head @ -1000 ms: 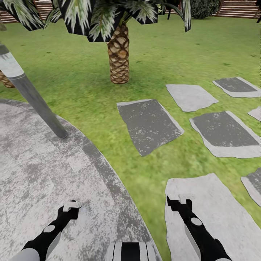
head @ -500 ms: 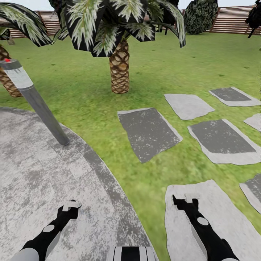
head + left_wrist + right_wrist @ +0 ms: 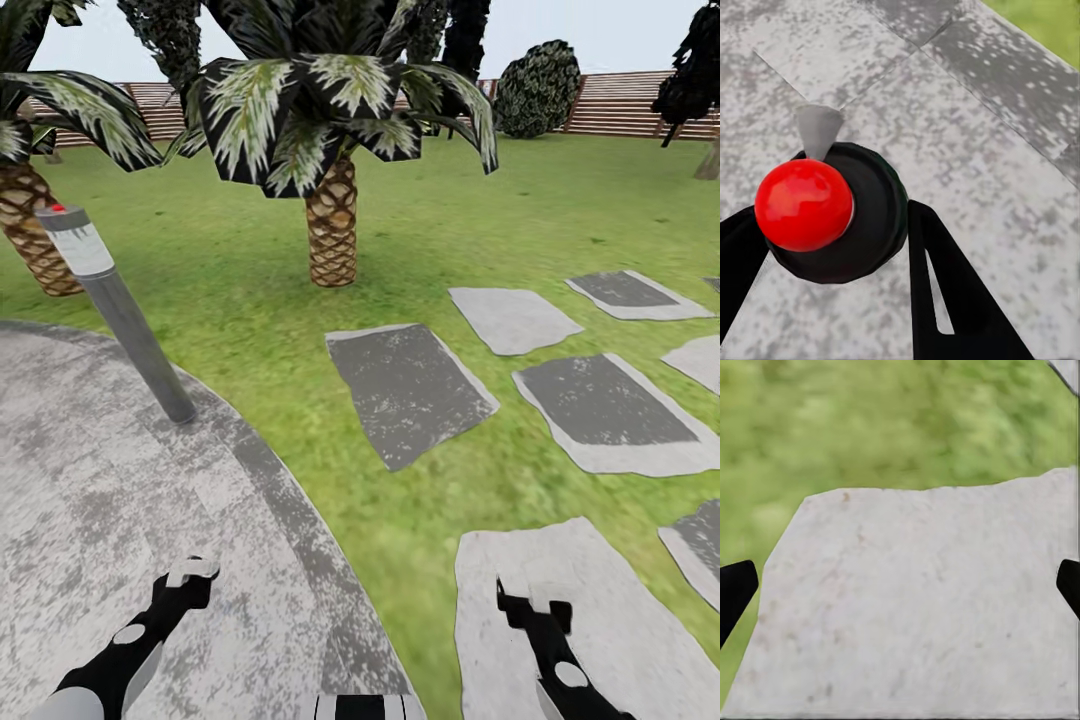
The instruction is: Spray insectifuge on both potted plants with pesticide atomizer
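Only picking up the atomizer on the to-do list is ticked off at this point, as far as I can tell. The robot is standing at the edge of the round grey patio (image 3: 90, 480), looking out over the lawn (image 3: 480, 210) with its stepping stones (image 3: 408, 390) running off to the right. Two palm trees (image 3: 332, 225) stand ahead, there's a grey bollard post with a red dot on top (image 3: 118, 310) at the patio rim, and the slatted fence (image 3: 630, 105) runs along the back with a dark shrub (image 3: 538, 90) in front of it.

The spray bottle is in the left gripper, but no little potted rosettes anywhere I can spot, so I can't say where the plants are from here. My read is that it's in the searching/driving phase: the bottle is found and grabbed, and spraying both plants is left to do.

Hands: the left hand (image 3: 190, 572) hangs low over the patio, and its wrist cam shows two dark fingers (image 3: 960, 300) closed on the black, red-topped atomizer, which is gripped. The right hand (image 3: 528, 602) hovers over the pale stone slab (image 3: 922, 607) nearest the robot; its fingertips (image 3: 733, 589) sit at opposite edges of the wrist cam, so wide open and empty.
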Robot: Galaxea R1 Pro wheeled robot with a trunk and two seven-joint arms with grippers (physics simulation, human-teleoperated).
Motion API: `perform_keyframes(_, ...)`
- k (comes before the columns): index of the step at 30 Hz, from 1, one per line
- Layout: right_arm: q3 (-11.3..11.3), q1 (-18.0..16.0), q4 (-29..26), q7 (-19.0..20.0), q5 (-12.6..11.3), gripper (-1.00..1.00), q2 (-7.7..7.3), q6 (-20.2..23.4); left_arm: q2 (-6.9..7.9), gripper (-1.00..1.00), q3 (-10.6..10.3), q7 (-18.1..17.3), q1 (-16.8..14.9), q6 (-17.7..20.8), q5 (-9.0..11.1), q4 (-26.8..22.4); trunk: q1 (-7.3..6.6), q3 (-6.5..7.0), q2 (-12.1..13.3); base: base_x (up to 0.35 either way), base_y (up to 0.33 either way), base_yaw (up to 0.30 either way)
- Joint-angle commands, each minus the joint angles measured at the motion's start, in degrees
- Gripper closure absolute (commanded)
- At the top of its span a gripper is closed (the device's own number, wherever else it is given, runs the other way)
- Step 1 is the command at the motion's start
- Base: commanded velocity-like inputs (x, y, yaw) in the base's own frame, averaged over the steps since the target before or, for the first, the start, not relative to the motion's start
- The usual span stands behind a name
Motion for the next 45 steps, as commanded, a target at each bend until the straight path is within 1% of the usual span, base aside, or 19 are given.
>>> perform_keyframes(1,-0.04,-0.03,2.99,-0.23,0.01,-1.00,0.11,-2.24,-0.01,1.00,0.64,-0.38,0.24,-0.16,-0.29,0.22,-0.03,0.28,0.00,0.000,0.000,0.000)
perform_keyframes(2,-0.04,-0.02,5.88,-0.33,-0.02,-1.00,0.17,-4.35,0.00,1.00,0.73,-0.31,0.67,-0.19,-0.32,0.34,-0.06,0.60,0.02,0.000,0.000,0.000)
perform_keyframes(3,-0.03,-0.02,7.29,-0.36,-0.03,-1.00,0.21,-5.45,-0.02,1.00,0.77,-0.27,0.95,-0.21,-0.32,0.38,-0.09,0.91,0.03,0.000,0.000,0.000)
perform_keyframes(5,-0.01,-0.02,12.52,-0.44,0.02,-1.00,0.34,-9.72,-0.08,1.00,0.85,-0.05,2.41,-0.26,-0.39,0.48,-0.14,1.53,0.06,0.000,0.000,0.000)
perform_keyframes(7,0.03,-0.02,16.66,-0.45,0.08,-1.00,0.41,-13.05,-0.13,1.00,0.90,0.10,4.20,-0.45,-0.36,0.52,-0.19,2.15,0.08,0.000,0.000,0.000)
perform_keyframes(8,0.02,-0.03,19.51,-0.42,0.10,-1.00,0.41,-15.03,-0.15,1.00,0.97,0.16,6.36,-0.77,-0.25,0.54,-0.21,2.47,0.10,0.000,0.000,0.000)
perform_keyframes(10,-0.01,-0.02,20.44,-0.40,0.11,-1.00,0.37,-15.60,-0.25,1.00,1.02,0.16,7.98,-0.94,0.31,0.55,-0.27,3.09,0.12,0.000,0.000,0.000)
perform_keyframes(12,-0.01,-0.02,20.90,-0.35,0.11,-1.00,0.32,-15.87,-0.33,1.00,1.02,0.16,9.99,-1.47,1.60,0.55,-0.32,3.71,0.15,0.000,0.000,0.000)
perform_keyframes(14,0.04,-0.01,21.06,-0.28,0.16,-1.00,0.35,-15.96,-0.27,1.00,1.06,0.16,12.13,-4.00,3.42,0.55,-0.37,4.34,0.18,0.000,0.000,0.000)
perform_keyframes(15,0.05,-0.03,21.11,-0.25,0.18,-1.00,0.41,-15.94,-0.22,1.00,1.03,0.16,13.55,-5.83,4.86,0.55,-0.39,4.65,0.19,0.000,0.000,0.000)
perform_keyframes(16,0.05,-0.03,21.12,-0.25,0.19,-1.00,0.46,-15.93,-0.20,1.00,1.02,0.16,14.00,-6.27,5.32,0.55,-0.42,4.96,0.20,0.000,0.000,0.000)
perform_keyframes(19,0.06,-0.02,21.14,-0.35,0.14,-1.00,0.61,-15.91,-0.23,1.00,0.94,0.29,14.65,-6.91,5.92,0.63,-0.50,5.77,0.24,0.000,0.000,0.000)
perform_keyframes(26,0.06,-0.04,21.14,-0.41,0.06,-1.00,0.96,-15.91,-0.28,1.00,0.94,0.42,15.95,-7.38,6.14,1.04,-0.68,7.37,0.34,0.000,0.000,0.000)
perform_keyframes(45,0.06,-0.04,21.14,-0.41,-0.08,-1.00,1.10,-15.83,-0.59,1.00,0.91,0.49,16.11,-7.41,6.12,1.59,-1.17,11.58,0.59,0.000,0.000,-0.015)
